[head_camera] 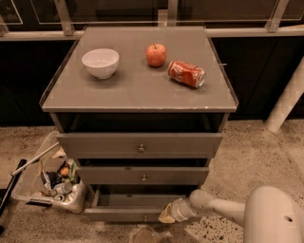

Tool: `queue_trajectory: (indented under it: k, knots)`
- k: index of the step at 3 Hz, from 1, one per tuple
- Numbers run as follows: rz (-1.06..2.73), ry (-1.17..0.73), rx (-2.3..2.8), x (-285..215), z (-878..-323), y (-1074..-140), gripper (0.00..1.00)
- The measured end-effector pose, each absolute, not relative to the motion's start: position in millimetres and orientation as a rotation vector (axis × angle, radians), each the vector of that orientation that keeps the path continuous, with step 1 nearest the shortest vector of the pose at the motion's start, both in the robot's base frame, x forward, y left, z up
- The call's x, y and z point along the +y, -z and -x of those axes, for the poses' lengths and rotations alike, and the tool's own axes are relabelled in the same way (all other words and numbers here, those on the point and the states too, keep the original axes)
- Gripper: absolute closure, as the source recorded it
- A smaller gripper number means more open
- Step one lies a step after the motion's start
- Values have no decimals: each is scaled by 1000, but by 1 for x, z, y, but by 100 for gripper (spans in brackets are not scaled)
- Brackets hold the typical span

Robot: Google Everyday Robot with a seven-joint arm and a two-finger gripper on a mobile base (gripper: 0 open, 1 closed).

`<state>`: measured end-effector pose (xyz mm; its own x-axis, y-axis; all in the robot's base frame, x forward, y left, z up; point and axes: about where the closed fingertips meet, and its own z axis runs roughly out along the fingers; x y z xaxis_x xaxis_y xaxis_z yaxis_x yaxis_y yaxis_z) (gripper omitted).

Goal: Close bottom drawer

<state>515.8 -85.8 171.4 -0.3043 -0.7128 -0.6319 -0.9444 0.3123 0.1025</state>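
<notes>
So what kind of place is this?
Likely a lab or office corner: a grey three-drawer cabinet on speckled stone floor, a trash tray beside it, metal-framed glass behind. The gripper sits at the front of the open bottom drawer.

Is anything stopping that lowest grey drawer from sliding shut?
Nothing visible. The end effector sits at the right end of the flat front of the pulled-out grey bottom drawer, and no object shows in its open part.

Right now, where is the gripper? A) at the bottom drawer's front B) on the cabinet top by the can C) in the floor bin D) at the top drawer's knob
A: the gripper is low down at the front of the bottom drawer, which stands pulled out.
</notes>
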Motion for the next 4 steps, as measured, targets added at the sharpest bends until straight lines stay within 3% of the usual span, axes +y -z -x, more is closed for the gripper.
queue_trajectory:
  k: [2, 3, 4]
  knots:
    - [1465, -646, 2108, -86, -516, -171, 17]
    - [1465, -646, 2108, -86, -516, -171, 0]
    - [1465, -646, 2108, -86, -516, -171, 0]
